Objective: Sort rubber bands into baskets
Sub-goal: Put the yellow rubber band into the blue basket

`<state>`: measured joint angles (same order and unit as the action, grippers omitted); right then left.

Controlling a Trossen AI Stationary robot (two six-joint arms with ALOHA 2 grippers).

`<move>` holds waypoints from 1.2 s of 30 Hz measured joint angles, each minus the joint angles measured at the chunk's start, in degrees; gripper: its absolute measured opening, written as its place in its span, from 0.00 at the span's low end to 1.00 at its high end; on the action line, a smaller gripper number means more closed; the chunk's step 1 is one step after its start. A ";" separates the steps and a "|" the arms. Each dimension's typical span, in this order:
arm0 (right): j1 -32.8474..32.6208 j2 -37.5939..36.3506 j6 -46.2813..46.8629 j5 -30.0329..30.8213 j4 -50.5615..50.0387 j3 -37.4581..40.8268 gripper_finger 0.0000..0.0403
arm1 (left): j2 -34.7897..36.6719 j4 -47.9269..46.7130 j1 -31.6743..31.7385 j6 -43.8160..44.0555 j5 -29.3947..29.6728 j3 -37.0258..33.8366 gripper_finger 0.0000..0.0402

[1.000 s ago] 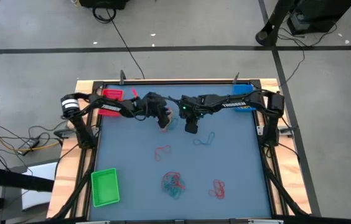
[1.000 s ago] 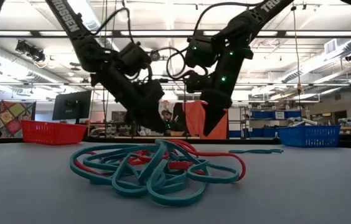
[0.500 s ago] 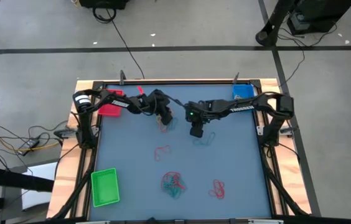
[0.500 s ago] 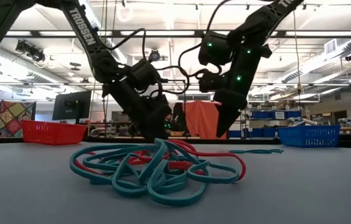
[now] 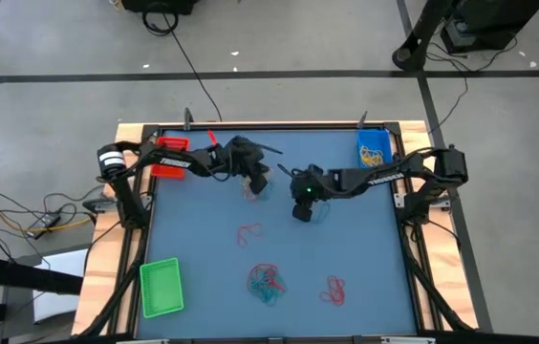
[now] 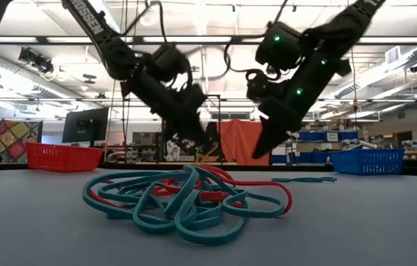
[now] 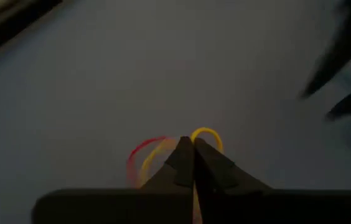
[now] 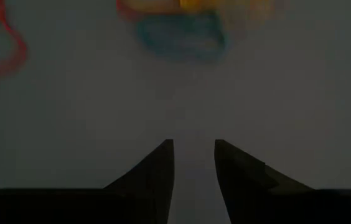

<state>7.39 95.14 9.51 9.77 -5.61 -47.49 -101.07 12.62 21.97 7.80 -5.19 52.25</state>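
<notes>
Your left gripper (image 5: 262, 182) hangs over the far middle of the desk (image 5: 365, 268), and in its wrist view its fingers (image 7: 191, 163) are pressed together on a yellow rubber band (image 7: 205, 133), with a red band (image 7: 139, 157) looped just beside it. Your right gripper (image 5: 302, 212) sits a little nearer the centre of the desk, to the right of the left one; its fingers (image 8: 160, 165) stand a narrow gap apart with nothing between them, and a teal band (image 8: 178, 34) lies on the desk ahead of them with a red loop (image 8: 1, 46) off to one side. Other rubber bands are scattered over the middle and near half of the desk: a small red pair (image 5: 249, 232) near the middle, a red-and-teal tangle (image 5: 266, 283) toward the near edge, which fills the foreground of the low view (image 6: 186, 201), and another red cluster (image 5: 334, 289) to its right. The red basket (image 5: 169, 156) sits at the far left corner under the left arm, the blue basket (image 5: 374, 149) at the far right corner, and the green basket (image 5: 161, 286) at the near left, well apart from all the bands.
</notes>
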 joint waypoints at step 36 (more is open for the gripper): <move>-2.63 -1.56 -3.62 9.56 24.34 5.12 0.02 | 0.39 12.00 -8.52 -0.57 -4.06 0.02 0.01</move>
<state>4.77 93.58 5.89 19.33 18.73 -42.37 -100.68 24.63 13.45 7.23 -9.26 52.27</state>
